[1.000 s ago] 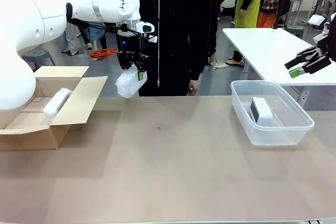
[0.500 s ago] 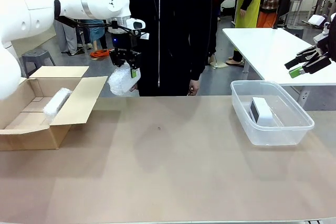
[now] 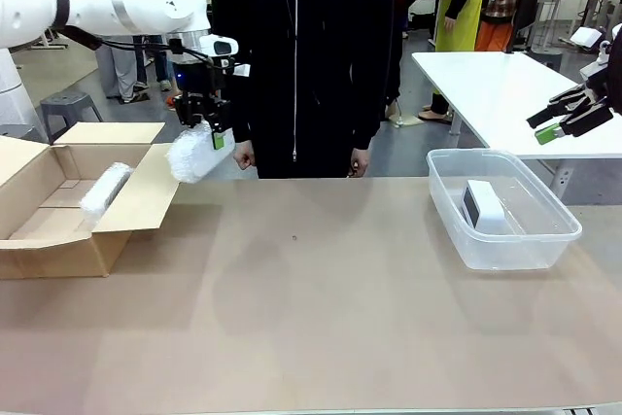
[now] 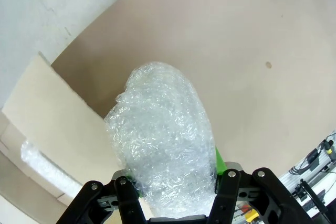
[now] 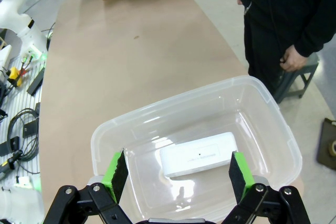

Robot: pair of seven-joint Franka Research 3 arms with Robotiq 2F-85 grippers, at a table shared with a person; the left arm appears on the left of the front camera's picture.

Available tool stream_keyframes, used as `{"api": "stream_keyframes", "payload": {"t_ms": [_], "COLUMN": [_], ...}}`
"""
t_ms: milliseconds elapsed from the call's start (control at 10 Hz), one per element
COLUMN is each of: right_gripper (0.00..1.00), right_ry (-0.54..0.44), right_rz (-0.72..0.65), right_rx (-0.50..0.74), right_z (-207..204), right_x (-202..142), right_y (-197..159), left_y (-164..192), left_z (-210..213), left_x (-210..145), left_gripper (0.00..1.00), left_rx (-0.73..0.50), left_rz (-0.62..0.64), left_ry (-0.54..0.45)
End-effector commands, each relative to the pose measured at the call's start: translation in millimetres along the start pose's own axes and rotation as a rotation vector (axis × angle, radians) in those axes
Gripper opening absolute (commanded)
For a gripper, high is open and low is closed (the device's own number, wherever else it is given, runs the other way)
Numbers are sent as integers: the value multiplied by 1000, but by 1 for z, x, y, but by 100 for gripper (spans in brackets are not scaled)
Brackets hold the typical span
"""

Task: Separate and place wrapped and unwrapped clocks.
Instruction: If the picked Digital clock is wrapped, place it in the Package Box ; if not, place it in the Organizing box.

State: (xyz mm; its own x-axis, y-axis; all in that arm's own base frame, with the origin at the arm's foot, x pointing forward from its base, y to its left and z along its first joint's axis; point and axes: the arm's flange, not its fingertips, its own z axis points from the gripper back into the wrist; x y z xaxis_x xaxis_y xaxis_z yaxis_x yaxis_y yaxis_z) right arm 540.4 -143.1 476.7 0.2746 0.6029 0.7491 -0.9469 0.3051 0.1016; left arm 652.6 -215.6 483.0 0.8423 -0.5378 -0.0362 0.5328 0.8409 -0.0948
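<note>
Front view: a bubble-wrapped clock [image 3: 195,153] hangs in the air at the far left of the table, clamped in the left gripper [image 3: 202,123]. The bundle tilts, lower end toward the left, and sits above the open flap of the cardboard box [image 3: 131,203]. Left wrist view confirms the grip: both fingers [image 4: 127,199] press against the sides of the bundle, which rises from between them, with the box flap and brown tabletop behind it.

A second wrapped clock [image 3: 105,190] lies inside the cardboard box, along its floor, near the inner wall. The box stands at the left edge of the table [image 3: 321,318] with its flaps spread open.

The bare white clock [image 3: 485,208] rests in the clear plastic bin [image 3: 564,232] on the right side of the table. In the right wrist view it lies flat on the bin floor, about the middle, long side across.

The right gripper [image 3: 564,116] is held high at the far right, above and beyond the bin, jaws spread wide with nothing between them. Its green pads [image 5: 116,175] frame the bin from above.

A person in dark clothing [image 3: 301,46] stands at the far side, hands down at the table's edge.
</note>
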Motion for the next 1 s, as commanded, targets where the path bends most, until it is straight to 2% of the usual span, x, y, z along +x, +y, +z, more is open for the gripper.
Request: {"api": "stream_keyframes", "payload": {"t_ms": [0, 200, 300, 400, 500, 600, 700, 800, 900], "right_gripper": [100, 100, 100, 100, 100, 100, 100, 100, 100], "right_ry": [5, 5, 5, 5, 5, 5, 5, 5, 5], "right_rz": [-6, -6, -6, -6, -6, -6, -6, -6, -6], "right_rx": [-10, -10, -10, -10, -10, -10, -10, -10, -10], "right_z": [-2, -2, -2, -2, -2, -2, -2, -2, -2], "right_x": [1, 1, 1, 1, 1, 1, 1, 1, 1], "right_y": [1, 1, 1, 1, 1, 1, 1, 1, 1], "left_y": [5, 21, 28, 37, 45, 53, 62, 73, 84], "left_z": [-5, -4, -5, -5, -7, -9, -7, -9, -9], "left_x": [-42, -71, -84, -96, -106, -115, -123, -131, -139], "left_gripper": [0, 0, 35, 35, 15, 34, 0, 14, 0], "left_rx": [-6, 10, 16, 22, 17, 27, 39, 46, 42], "left_rz": [35, 71, 84, 91, 102, 106, 151, 190, 203], "left_ry": [-26, -36, -39, -43, -54, -66, -88, -94, -106]}}
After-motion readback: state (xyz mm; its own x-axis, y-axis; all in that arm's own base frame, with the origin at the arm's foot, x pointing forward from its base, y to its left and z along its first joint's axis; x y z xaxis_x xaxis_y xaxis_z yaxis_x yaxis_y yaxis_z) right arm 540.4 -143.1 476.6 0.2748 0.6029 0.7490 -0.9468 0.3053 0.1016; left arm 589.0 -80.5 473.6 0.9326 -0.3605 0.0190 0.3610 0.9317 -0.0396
